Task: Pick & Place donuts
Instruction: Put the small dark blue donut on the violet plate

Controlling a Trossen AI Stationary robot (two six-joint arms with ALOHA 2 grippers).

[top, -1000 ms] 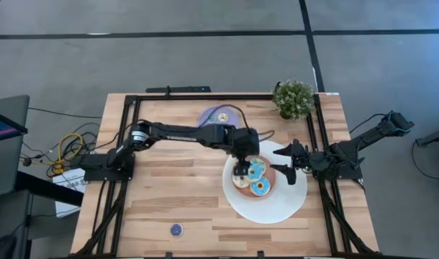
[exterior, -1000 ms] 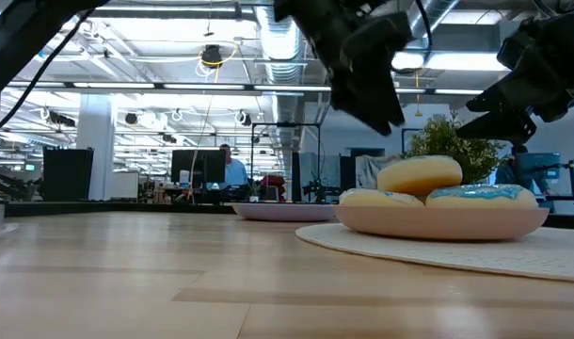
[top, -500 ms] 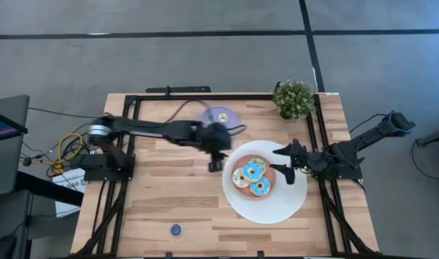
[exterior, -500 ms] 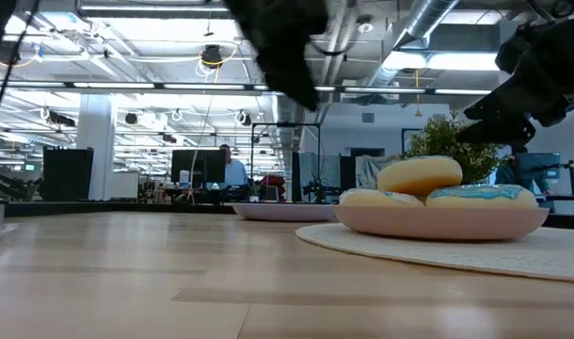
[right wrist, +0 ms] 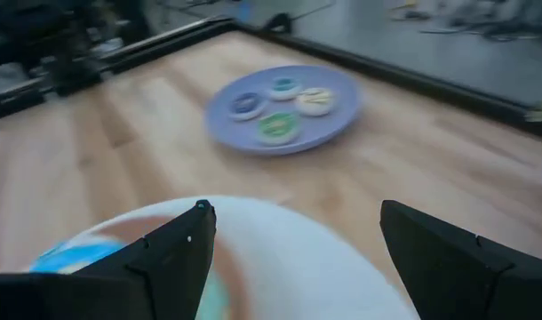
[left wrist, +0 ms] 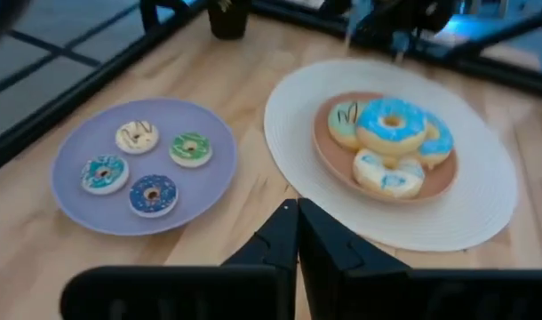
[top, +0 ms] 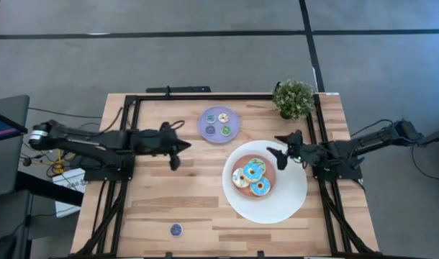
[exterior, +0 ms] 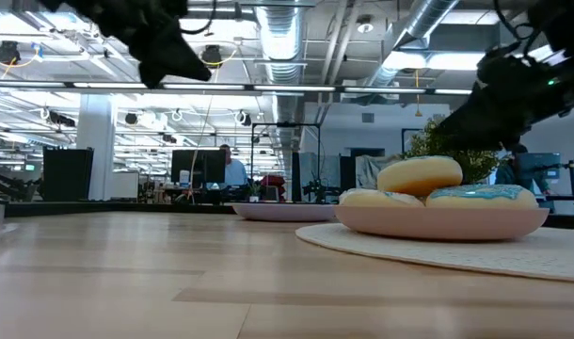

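Several larger donuts (top: 252,177), blue, cream and striped, are piled on the pink centre of the white plate (top: 295,205); the left wrist view shows them too (left wrist: 391,129). Small donuts (top: 218,124) lie on the lavender plate (top: 234,115). One small blue donut (top: 176,229) lies alone near the table's near edge. My left gripper (top: 175,155) hovers left of both plates, shut and empty (left wrist: 296,213). My right gripper (top: 277,152) hangs open over the white plate's far right rim, nothing between its fingers (right wrist: 295,209).
A potted plant (top: 293,98) stands at the far right corner. A black frame (top: 137,101) runs round the table's edges. Bare wood lies between the left gripper and the near edge.
My left gripper has drawn back from above the piled donuts toward the table's left edge, rising clear of the plate, and its fingers have shut on nothing. The donuts stay on the plate. My right gripper has shifted slightly toward the far edge.
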